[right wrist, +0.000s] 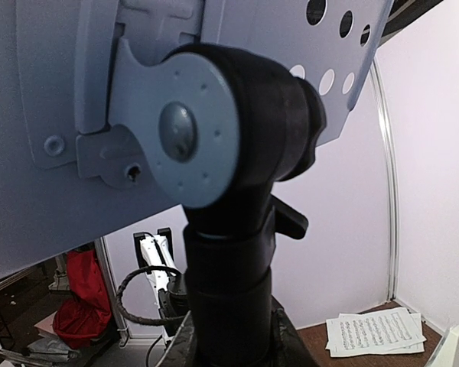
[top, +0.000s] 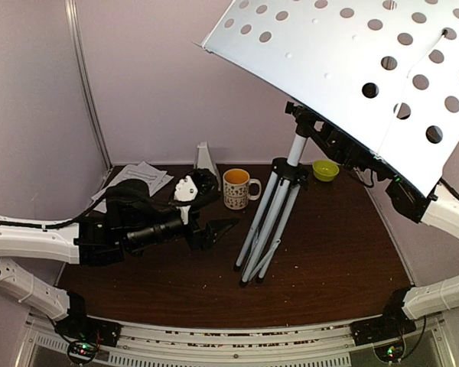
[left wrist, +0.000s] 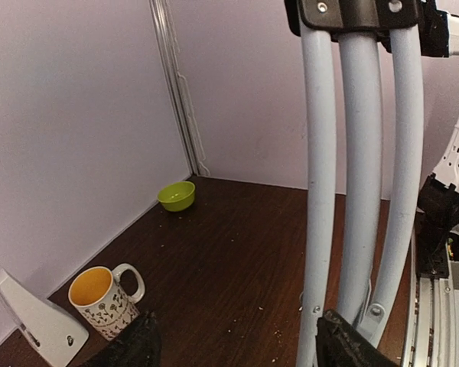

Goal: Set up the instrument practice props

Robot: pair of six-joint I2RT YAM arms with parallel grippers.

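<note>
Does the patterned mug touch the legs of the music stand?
Apart. The left wrist view shows a wide strip of bare table between the mug and the stand legs.

Soft, even indoor light, mild glare on the music stand (top: 329,69), wide-angle bending at edges.

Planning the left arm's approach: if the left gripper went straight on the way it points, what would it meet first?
Probably the folded grey tripod legs of the pale perforated metal music stand: they rise just ahead of the open left gripper, slightly off-centre; depth is unclear.
</note>
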